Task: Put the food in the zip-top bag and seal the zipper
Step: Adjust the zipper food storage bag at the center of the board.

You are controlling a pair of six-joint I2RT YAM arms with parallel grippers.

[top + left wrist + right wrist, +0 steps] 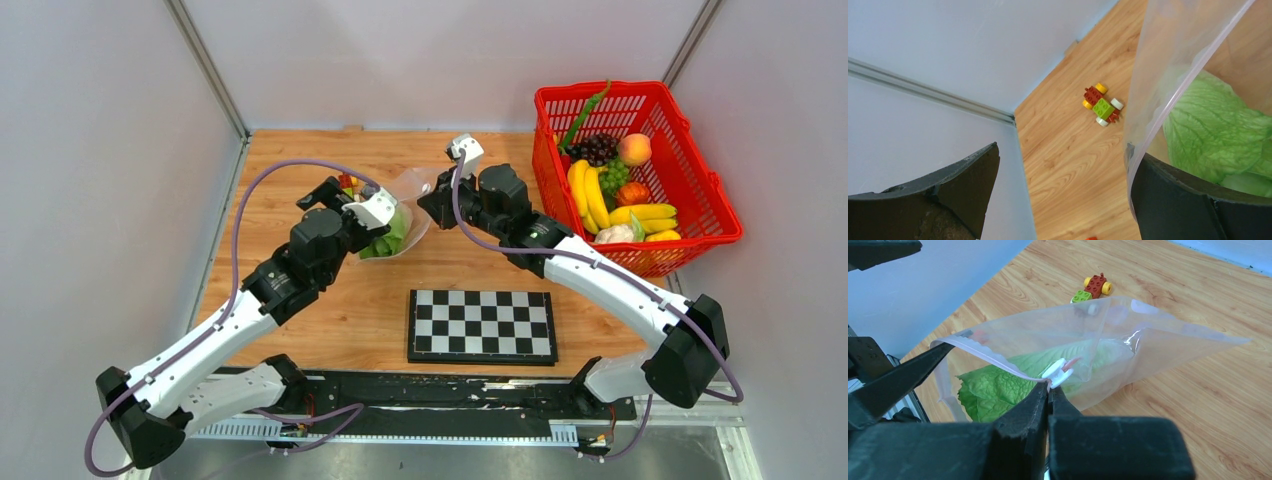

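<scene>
While the right claw (1048,390) pinches shut on the zipper (998,362) of the zip-top bag (1158,345), the left claw (1064,155) stands wide open and empty beside its mouth; lettuce (993,390) lies inside, before both claws.

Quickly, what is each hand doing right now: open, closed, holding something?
Left hand: open wide, holding nothing.
Right hand: closed, pinching the zipper of the zip-top bag.

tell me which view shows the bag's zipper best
Right wrist: the pink zipper runs across the frame, its white slider pinched in the right hand. Left wrist shows one stretch; top external barely any.
</scene>
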